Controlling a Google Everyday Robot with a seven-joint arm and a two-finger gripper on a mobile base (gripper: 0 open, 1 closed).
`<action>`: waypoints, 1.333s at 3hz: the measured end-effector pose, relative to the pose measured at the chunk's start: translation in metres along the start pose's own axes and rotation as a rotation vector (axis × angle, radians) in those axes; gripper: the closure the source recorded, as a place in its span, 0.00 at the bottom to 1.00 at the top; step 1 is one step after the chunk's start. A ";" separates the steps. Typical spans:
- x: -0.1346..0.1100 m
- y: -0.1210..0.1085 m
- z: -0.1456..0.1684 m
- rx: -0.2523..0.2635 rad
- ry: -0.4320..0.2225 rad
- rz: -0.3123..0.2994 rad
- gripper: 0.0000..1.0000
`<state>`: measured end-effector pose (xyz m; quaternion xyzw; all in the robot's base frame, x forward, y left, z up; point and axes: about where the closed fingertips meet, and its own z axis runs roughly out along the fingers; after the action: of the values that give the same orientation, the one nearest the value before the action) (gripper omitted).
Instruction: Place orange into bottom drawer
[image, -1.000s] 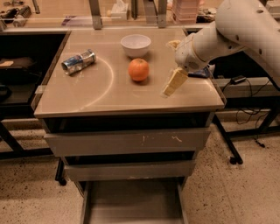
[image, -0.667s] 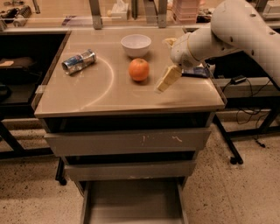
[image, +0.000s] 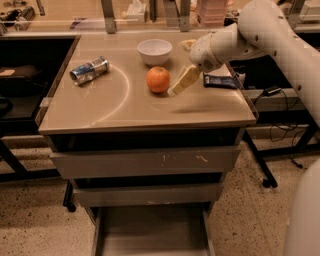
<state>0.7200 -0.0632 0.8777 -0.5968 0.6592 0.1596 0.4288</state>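
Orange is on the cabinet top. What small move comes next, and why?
Probably ease the end effector sideways onto the orange: it hangs close beside the fruit, not yet holding it, and the bottom drawer already stands open below.

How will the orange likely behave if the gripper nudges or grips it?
The orange looks round and sits free on the smooth cabinet top, so a nudge from the gripper, just to its right, would probably roll it. It appears firm, so it should keep its shape when grasped.
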 end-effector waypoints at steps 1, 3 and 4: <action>-0.002 -0.002 0.015 -0.093 -0.077 0.064 0.00; -0.004 0.003 0.025 -0.177 -0.112 0.088 0.00; -0.009 0.005 0.033 -0.186 -0.128 0.082 0.00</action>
<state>0.7273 -0.0324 0.8637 -0.5952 0.6367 0.2751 0.4057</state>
